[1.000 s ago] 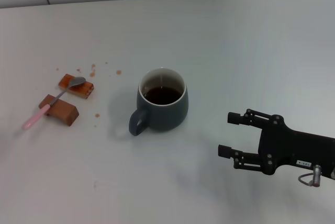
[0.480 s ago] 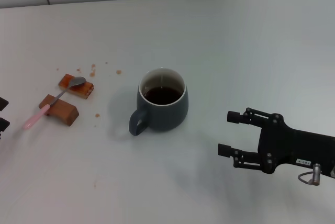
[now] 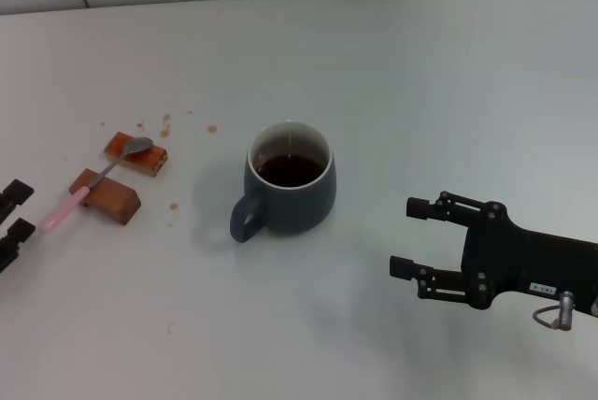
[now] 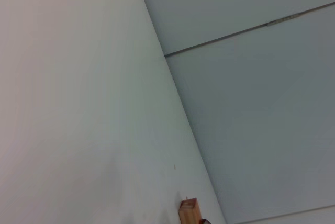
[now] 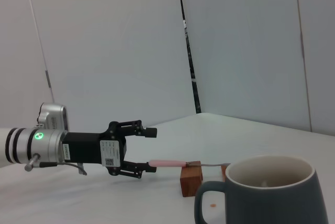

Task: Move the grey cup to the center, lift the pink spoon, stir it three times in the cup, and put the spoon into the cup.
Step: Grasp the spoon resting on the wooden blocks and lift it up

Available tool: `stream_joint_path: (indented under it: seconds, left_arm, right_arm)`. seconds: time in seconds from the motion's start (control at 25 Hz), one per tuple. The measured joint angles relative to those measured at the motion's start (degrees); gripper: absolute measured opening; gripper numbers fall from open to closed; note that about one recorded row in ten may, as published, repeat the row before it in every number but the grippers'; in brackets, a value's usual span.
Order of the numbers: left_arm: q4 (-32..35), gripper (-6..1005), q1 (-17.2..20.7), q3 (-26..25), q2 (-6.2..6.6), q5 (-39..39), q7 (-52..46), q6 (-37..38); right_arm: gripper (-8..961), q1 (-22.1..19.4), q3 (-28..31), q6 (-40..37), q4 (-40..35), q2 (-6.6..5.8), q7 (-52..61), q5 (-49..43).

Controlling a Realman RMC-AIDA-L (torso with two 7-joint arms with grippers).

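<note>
While the grey cup (image 3: 291, 190) sits pretty much mid-table already, with its loop handle turned toward the robot's left, the real change is on the left side: a little earlier no left arm could be seen from the head camera, and now the left gripper (image 3: 13, 221) has been brought in at the edge, fingers spread wide and nothing held, just short of the pink spoon (image 3: 96, 182). So the spoon pickup looks like the step being set up.

The spoon is propped across two brown blocks (image 3: 105, 193), pink handle end pointing at that gripper, metal bowl resting on the farther block. Dark liquid can be seen inside the cup's white wall.

The right gripper (image 3: 412, 238) is parked near the cup's right, also splayed apart and empty.
</note>
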Motion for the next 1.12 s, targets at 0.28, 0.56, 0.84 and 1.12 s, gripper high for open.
stream_joint_path:
  seconds: [0.28,0.56,0.84,1.12]
  left_arm:
    - [-0.74,850,-0.4,0.34,-0.15,0.0,0.13,-0.08]
    - [-1.53,850,-0.62,0.44,-0.18,0.0,0.16,0.07]
    - [-1.71,850,-1.02,0.98,-0.18,-0.01,0.13,0.3]
    - [-1.91,849,-1.13,1.11,-0.18,0.0,-0.06,0.06]
  right_arm:
    - [795,-0.12,0.0,-0.21,-0.08,0.0,0.0,0.0]
    - [795,-0.18,0.0,-0.28,-0.14,0.0,0.0,0.0]
    - [795,-0.18,0.0,-0.49,-0.17,0.0,0.0,0.0]
    - [795,-0.18,0.0,-0.6,-0.17,0.08,0.0,0.0]
